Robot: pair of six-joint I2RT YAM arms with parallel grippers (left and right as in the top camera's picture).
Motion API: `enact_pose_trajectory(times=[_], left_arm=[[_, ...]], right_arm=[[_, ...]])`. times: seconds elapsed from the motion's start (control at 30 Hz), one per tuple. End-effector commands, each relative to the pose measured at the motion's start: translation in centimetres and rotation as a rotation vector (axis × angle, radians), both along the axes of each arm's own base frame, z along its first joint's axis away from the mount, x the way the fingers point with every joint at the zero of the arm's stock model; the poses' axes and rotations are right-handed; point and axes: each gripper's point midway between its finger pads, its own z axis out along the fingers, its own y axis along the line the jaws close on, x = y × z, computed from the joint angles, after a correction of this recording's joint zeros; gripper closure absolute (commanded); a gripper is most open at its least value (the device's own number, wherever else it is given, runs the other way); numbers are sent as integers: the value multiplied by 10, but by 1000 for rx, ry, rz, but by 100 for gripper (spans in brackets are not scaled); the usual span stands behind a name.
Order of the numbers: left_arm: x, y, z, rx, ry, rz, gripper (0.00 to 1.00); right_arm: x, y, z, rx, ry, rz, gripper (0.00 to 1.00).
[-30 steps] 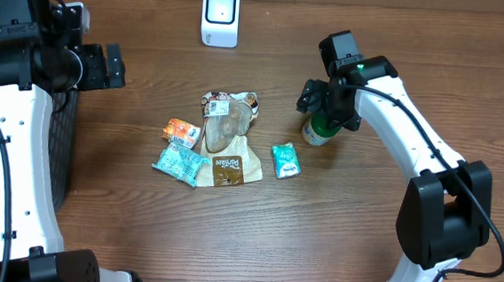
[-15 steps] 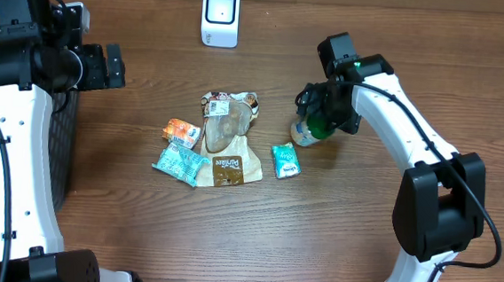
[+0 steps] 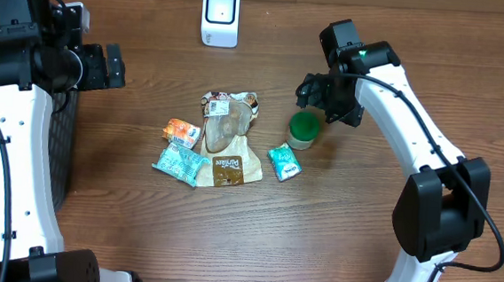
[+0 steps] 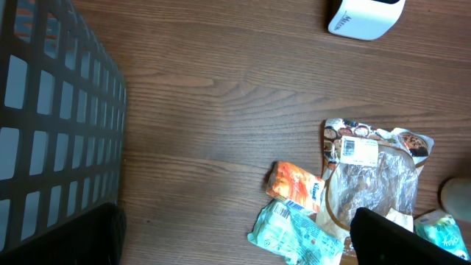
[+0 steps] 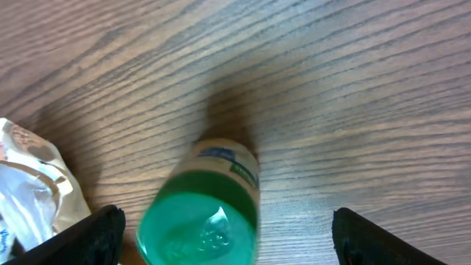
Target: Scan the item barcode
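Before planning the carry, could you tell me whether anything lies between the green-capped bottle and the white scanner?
Nothing visible does: only bare table lies between the green-capped bottle and the white scanner. The snack packets lie left of that line. The open right gripper hangs by the bottle.

Our left arm [image 3: 6,159] bent at the elbow, our left gripper [image 3: 115,67] facing right, jaws spread wide, our right arm [image 3: 405,116] stretched forward, our right gripper [image 3: 309,93] angled downward, jaws wide, gripping nothing.

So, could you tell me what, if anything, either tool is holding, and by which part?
Nothing is held. The right tool stands open above the green-capped bottle, apart from it; the left tool is open and empty.
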Motion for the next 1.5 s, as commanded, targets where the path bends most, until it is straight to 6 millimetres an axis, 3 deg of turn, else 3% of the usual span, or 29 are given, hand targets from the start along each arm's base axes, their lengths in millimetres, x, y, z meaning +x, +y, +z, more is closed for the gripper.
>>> enact_pose_trajectory(times=[0.0,0.2,0.53,1.07,1.47], left_arm=[[2,1,11,18,-29,-13,0],[2,1,11,18,-29,-13,0],[2,1,10,18,-28,-13,0],[2,1,10,18,-28,-13,0],[2,1,10,18,-28,-13,0]], right_arm=[[-4,5,-11,-3,26,-12,12],[-6,15,-19,7,37,17,12],[-6,43,-17,11,-24,344,11],[-12,43,-20,-72,-74,927,11],[-21,32,-42,-61,19,982,19]])
